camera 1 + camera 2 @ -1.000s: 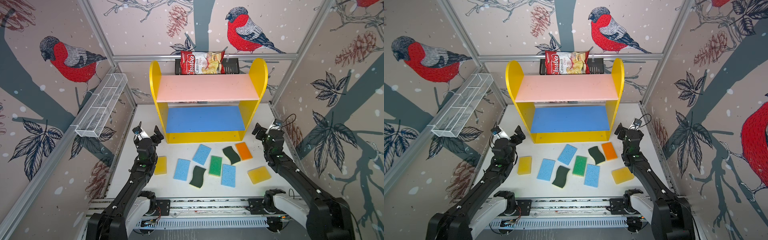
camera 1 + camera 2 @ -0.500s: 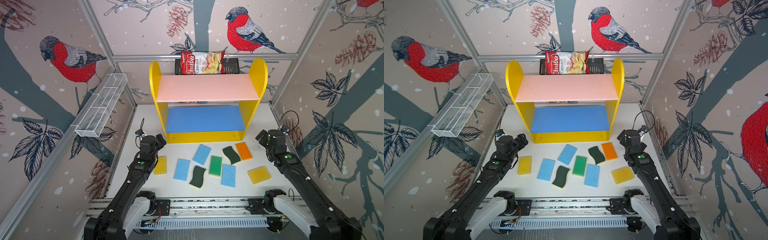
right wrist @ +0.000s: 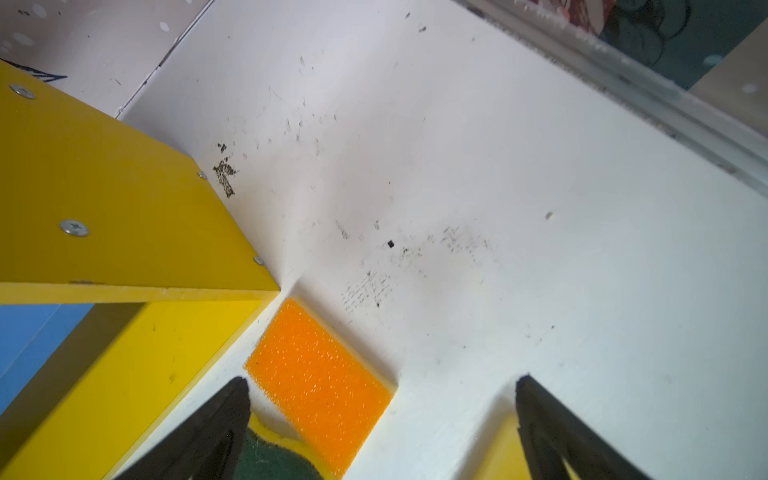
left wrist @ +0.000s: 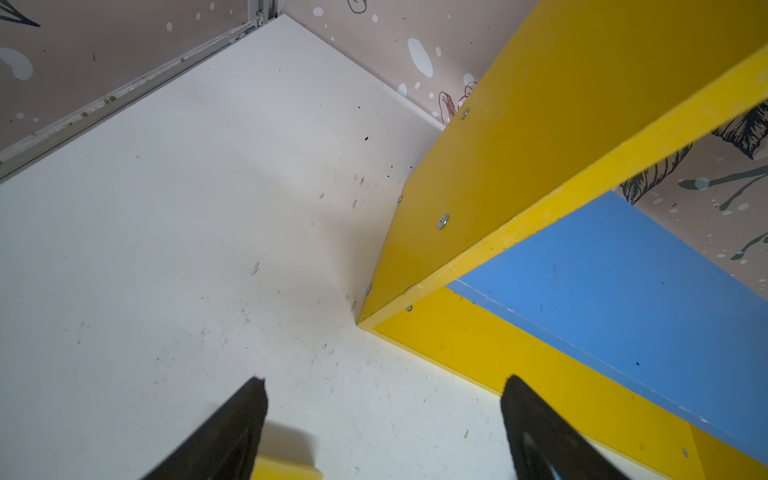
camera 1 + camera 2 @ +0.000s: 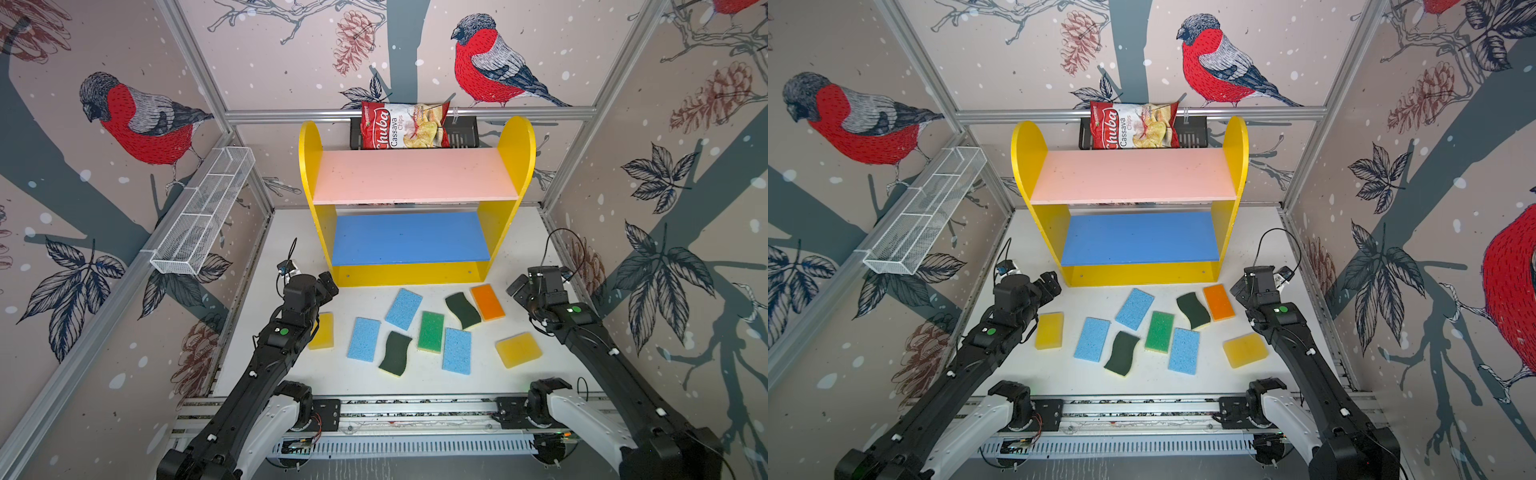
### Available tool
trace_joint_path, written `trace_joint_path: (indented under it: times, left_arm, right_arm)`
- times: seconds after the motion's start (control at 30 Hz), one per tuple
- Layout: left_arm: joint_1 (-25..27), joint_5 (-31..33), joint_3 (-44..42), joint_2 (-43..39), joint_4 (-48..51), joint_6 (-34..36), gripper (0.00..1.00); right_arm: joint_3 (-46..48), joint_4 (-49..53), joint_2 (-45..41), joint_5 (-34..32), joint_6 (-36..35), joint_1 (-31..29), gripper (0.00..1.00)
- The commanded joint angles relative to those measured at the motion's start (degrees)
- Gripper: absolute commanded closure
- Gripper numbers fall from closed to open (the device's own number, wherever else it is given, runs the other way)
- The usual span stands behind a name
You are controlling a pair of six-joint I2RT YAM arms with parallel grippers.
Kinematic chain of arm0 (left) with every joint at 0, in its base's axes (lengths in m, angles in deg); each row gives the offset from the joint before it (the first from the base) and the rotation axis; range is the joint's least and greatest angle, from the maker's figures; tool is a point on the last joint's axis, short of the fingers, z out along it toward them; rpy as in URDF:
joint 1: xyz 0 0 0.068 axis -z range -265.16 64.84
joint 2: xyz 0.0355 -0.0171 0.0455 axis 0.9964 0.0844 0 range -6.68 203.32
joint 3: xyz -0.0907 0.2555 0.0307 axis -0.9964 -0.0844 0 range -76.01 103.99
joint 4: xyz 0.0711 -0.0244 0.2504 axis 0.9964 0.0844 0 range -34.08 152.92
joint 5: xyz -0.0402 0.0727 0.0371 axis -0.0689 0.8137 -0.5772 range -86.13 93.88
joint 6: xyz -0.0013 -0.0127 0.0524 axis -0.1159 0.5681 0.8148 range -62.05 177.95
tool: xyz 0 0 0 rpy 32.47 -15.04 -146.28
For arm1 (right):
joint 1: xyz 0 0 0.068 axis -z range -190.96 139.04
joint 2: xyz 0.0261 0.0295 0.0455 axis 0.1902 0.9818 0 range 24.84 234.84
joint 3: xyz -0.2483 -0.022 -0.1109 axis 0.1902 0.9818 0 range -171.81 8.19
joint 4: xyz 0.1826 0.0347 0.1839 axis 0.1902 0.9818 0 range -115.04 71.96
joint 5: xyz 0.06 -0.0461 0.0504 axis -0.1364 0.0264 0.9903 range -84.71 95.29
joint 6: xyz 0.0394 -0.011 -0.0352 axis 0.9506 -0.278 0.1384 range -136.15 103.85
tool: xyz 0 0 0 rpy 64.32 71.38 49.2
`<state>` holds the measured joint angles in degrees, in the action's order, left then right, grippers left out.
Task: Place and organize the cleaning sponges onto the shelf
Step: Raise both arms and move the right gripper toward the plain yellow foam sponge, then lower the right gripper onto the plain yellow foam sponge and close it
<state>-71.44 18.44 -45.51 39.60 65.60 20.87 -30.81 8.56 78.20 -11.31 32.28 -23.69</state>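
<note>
You are at the opening step: all nine sponges lie on the table (image 5: 415, 386), and the shelf (image 5: 409, 275) carries none. On the left, your left tool (image 4: 386, 379) hangs spread and empty by the shelf's near corner, with the left yellow sponge (image 5: 323, 331) just beside it. The bright green sponge (image 5: 430, 331) sits mid-scatter. Further right, the orange sponge (image 3: 318, 382) lies just in front of the shelf's other corner, and your right tool (image 3: 383, 379) is spread wide over it, holding nothing. Next, I judge, you bring one tool down square over a sponge and pinch its narrow sides. Both top views show the whole scatter. Only the wrist views show how each tool lines up: the left catches a mere corner of yellow foam.
</note>
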Motion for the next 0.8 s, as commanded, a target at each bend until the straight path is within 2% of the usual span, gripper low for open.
trace_joint_path:
  times: [0.0, 0.27, 0.43, 0.63, 0.77]
  left_arm:
    - [0.0, -1.6, -0.2, -0.2, -0.4, -0.3, 0.11]
    - [0.2, -4.8, -0.2, 0.3, 0.0, -0.6, 0.11]
    - [0.2, -5.6, 0.0, -0.3, 1.1, -0.4, 0.1]
    - [0.2, -4.8, -0.1, -0.5, 1.0, 1.0, 0.09]
    - [0.2, -6.5, 0.3, 0.8, 0.7, 1.1, 0.09]
  right_arm:
    - [-1.0, 5.1, 0.2, 2.2, 6.4, -2.4, 0.01]
    - [-1.4, 13.3, -0.9, 4.3, 18.8, -5.1, 0.0]
    - [0.0, 14.4, -1.3, 6.2, 21.9, -6.6, 0.0]
    - [3.2, 14.7, -0.2, 6.2, 26.0, -11.6, 0.01]
    - [3.2, 17.1, -0.3, 5.9, 29.8, -14.7, 0.0]
